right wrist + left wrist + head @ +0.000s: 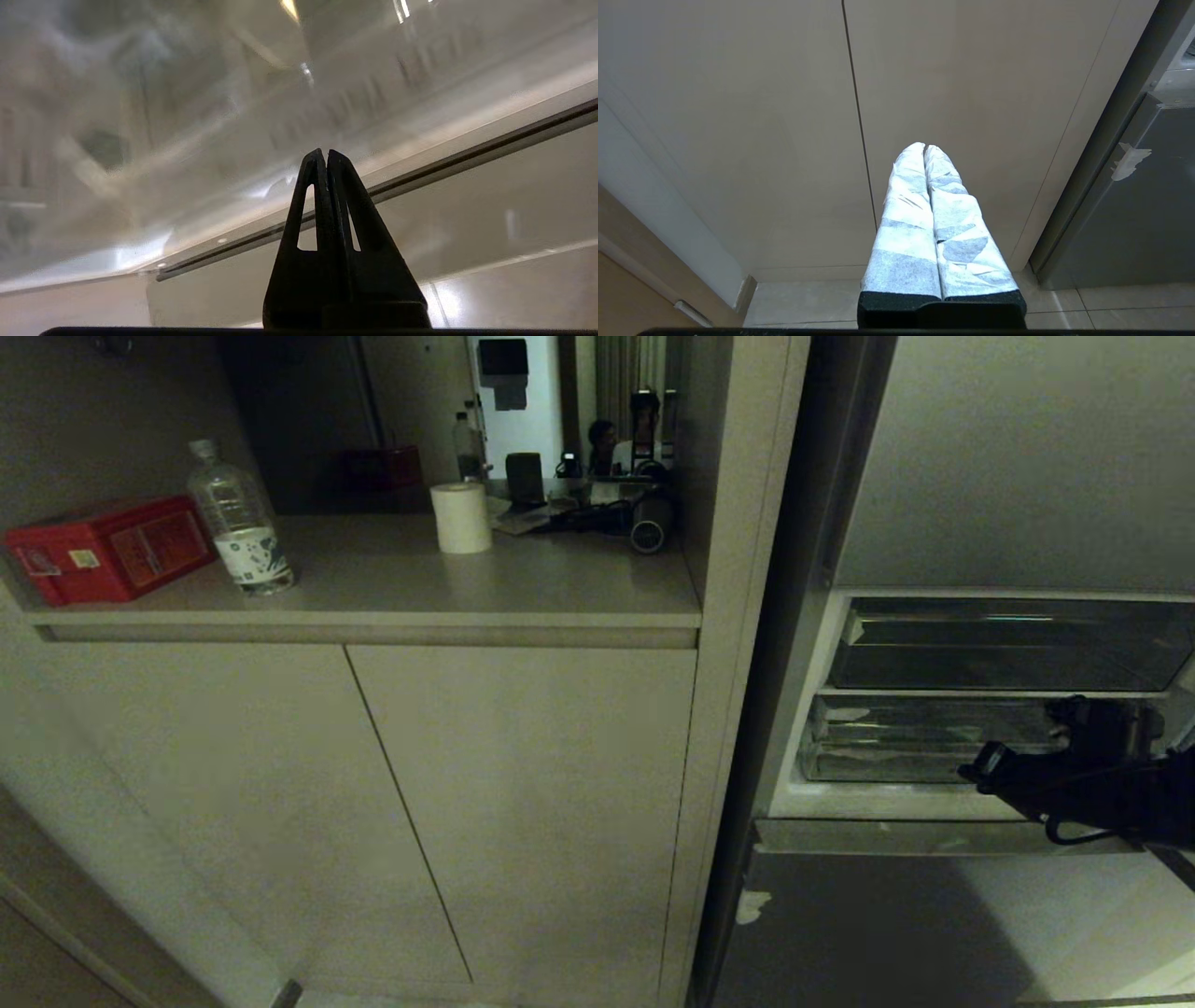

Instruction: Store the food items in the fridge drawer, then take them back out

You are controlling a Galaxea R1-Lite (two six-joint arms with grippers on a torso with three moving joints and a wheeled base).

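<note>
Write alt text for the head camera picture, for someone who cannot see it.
A black robot arm's right gripper reaches from the right to the clear fridge drawer in an open fridge, below a darker bin. Left of the fridge, a cabinet counter holds a red box, water bottle and paper roll.

Dim light falls on a beige counter [523, 588] above 2 plain cabinet doors [523, 803]. A red box [107, 549], a water bottle [241, 523] and a paper roll [460, 517] stand on it. Pale floor tiles [808, 303] lie below.
</note>
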